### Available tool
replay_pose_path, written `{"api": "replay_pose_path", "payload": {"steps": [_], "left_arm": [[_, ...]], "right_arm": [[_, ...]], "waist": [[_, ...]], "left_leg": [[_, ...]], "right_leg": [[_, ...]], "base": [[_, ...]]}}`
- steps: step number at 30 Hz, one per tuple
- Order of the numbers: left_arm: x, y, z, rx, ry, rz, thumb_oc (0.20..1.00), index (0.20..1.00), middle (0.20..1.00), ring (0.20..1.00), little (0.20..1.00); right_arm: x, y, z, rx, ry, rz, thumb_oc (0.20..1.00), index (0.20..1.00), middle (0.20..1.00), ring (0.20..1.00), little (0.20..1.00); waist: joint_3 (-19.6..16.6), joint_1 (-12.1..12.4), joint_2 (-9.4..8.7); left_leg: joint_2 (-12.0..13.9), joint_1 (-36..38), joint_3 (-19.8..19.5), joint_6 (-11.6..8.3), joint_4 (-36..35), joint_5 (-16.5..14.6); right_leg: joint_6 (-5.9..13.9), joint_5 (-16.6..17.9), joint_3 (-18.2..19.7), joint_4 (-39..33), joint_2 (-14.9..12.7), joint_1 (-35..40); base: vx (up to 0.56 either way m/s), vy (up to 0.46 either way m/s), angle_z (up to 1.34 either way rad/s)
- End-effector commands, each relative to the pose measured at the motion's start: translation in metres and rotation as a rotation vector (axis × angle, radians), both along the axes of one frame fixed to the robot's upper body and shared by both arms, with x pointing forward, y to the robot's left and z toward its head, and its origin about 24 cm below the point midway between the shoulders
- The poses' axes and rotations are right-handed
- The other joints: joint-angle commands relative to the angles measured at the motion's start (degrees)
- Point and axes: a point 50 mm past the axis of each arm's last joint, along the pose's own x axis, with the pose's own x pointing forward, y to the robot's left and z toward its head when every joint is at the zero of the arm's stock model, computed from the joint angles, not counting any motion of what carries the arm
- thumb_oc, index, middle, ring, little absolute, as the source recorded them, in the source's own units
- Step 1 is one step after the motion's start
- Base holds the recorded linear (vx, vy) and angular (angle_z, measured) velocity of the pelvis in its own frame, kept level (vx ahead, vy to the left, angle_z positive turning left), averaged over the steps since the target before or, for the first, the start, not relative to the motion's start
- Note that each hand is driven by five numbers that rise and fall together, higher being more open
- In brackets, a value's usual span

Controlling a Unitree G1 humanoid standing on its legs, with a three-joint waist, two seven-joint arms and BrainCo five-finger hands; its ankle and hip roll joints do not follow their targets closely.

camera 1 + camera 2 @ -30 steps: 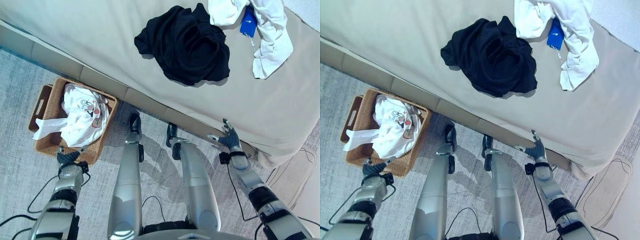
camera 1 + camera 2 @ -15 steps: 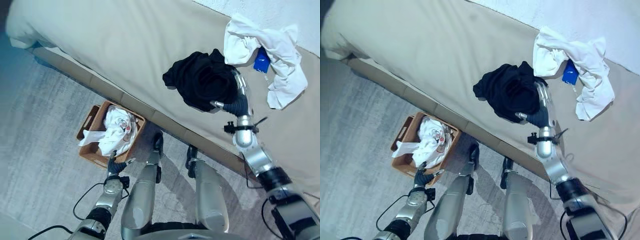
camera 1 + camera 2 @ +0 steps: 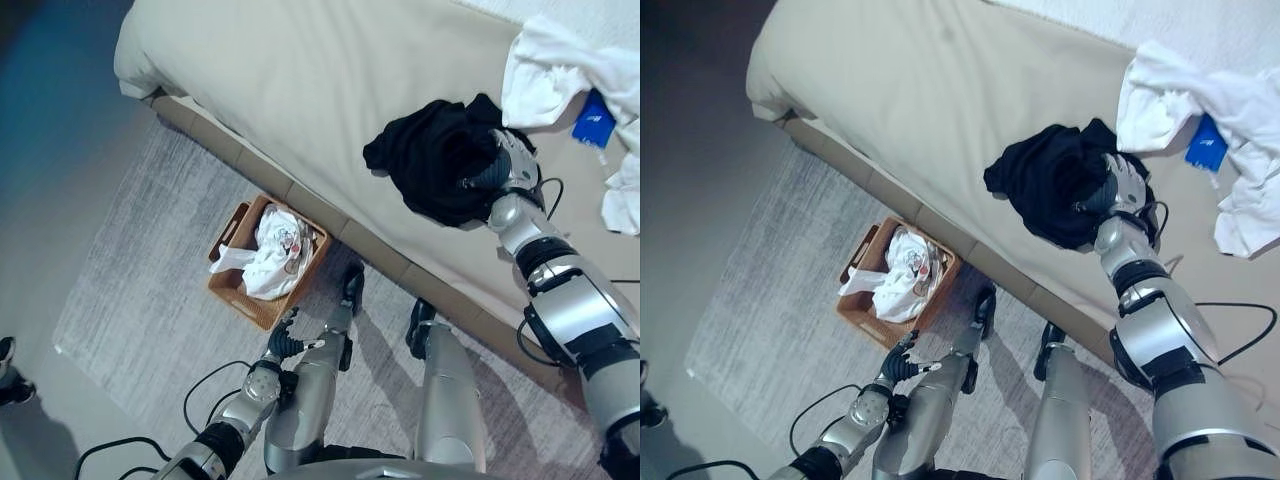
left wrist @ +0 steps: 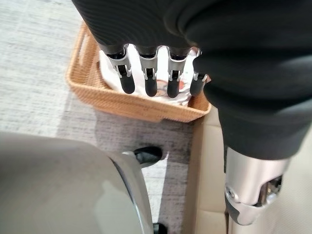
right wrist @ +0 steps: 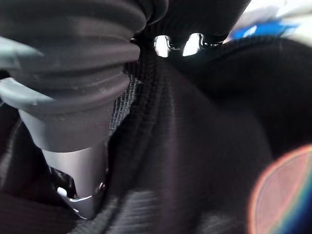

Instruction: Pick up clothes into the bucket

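Observation:
A black garment [image 3: 435, 170] lies crumpled on the beige bed [image 3: 290, 80]. My right hand [image 3: 507, 165] rests on the garment's right side, and in the right wrist view black cloth [image 5: 204, 146] wraps around it. A woven basket [image 3: 232, 296] holding white clothes [image 3: 270, 262] stands on the floor by the bed's edge. My left hand [image 3: 285, 343] hangs just in front of the basket, open and empty. The left wrist view has its straight fingers [image 4: 149, 80] over the basket's rim [image 4: 131, 105].
More white clothes [image 3: 555, 55] and a blue item [image 3: 596, 117] lie on the bed beyond the black garment. A grey rug [image 3: 140, 270] covers the floor beside the bed. A person's shoe [image 3: 8, 375] shows at the far left.
The camera has shifted, so the whole scene sits differently. My right hand has pushed further onto the black garment. My left hand has risen by the basket.

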Motion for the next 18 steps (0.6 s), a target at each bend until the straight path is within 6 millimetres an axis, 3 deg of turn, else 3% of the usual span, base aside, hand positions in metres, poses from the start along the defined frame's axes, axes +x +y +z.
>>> {"api": "replay_pose_path", "payload": {"steps": [1, 5, 7, 8, 13, 18], "left_arm": [[0.017, -0.006, 0.013, -0.021, -0.061, -0.008, 1.000, 1.000, 1.000, 1.000, 1.000], [0.023, -0.009, 0.016, -0.058, -0.065, 0.009, 1.000, 1.000, 1.000, 1.000, 1.000], [0.024, -0.011, 0.017, -0.072, -0.061, 0.001, 1.000, 1.000, 1.000, 1.000, 1.000], [0.027, -0.012, 0.019, -0.075, -0.068, -0.002, 1.000, 1.000, 1.000, 1.000, 1.000], [0.030, -0.015, 0.021, -0.079, -0.070, 0.018, 1.000, 1.000, 1.000, 1.000, 1.000], [0.033, -0.009, 0.022, -0.066, -0.084, 0.039, 1.000, 1.000, 1.000, 1.000, 1.000]], "right_arm": [[-0.001, -0.024, 0.037, -0.119, -0.008, -0.077, 1.000, 1.000, 1.000, 1.000, 1.000], [-0.003, -0.036, 0.038, -0.196, 0.122, -0.104, 1.000, 1.000, 1.000, 1.000, 1.000], [-0.003, -0.035, 0.036, -0.182, 0.170, -0.090, 0.200, 0.200, 0.200, 0.200, 0.200], [-0.001, -0.033, 0.040, -0.175, 0.149, -0.081, 0.200, 0.200, 0.200, 0.200, 0.200], [0.003, -0.020, 0.057, -0.037, -0.005, -0.021, 0.200, 0.200, 0.200, 0.200, 0.200], [0.003, -0.005, 0.108, 0.056, -0.285, 0.069, 0.200, 0.200, 0.200, 0.200, 0.200]], "waist": [[1.51, 1.01, 1.14], [1.51, 1.61, 1.40], [1.51, 1.80, 1.51], [1.51, 2.02, 1.85], [1.51, 0.70, 0.17], [1.51, -1.44, -2.47]], "left_leg": [[-1.11, 0.32, -0.25, 0.93, 2.87, -2.95], [-1.48, -1.24, -0.57, 0.64, 2.06, -3.28], [-1.48, -1.86, -0.68, 0.66, 1.84, -3.13], [-1.09, -3.53, -0.48, 0.78, 2.17, -1.90], [-0.80, -3.69, 0.77, 0.99, 3.02, -2.67], [-0.34, -2.16, 2.78, 1.03, 3.79, -3.98]], "right_leg": [[4.01, 6.55, 3.14, -5.94, -1.50, 0.31], [4.18, 4.17, 3.96, -3.40, -2.17, -3.07], [4.20, 4.24, 4.08, -3.20, -2.05, -4.14], [3.86, 6.60, 3.83, -4.18, -1.45, -5.33], [4.24, 7.59, 5.13, -5.55, -0.43, -5.54], [4.77, 8.97, 6.90, -7.74, 0.58, -3.70]], "base": [[-0.01, -0.040, 0.03], [0.06, -0.083, 0.02], [-0.03, -0.024, 0.18], [-0.07, 0.010, 0.19], [-0.01, 0.014, -0.03], [0.00, 0.044, -0.14]]}}
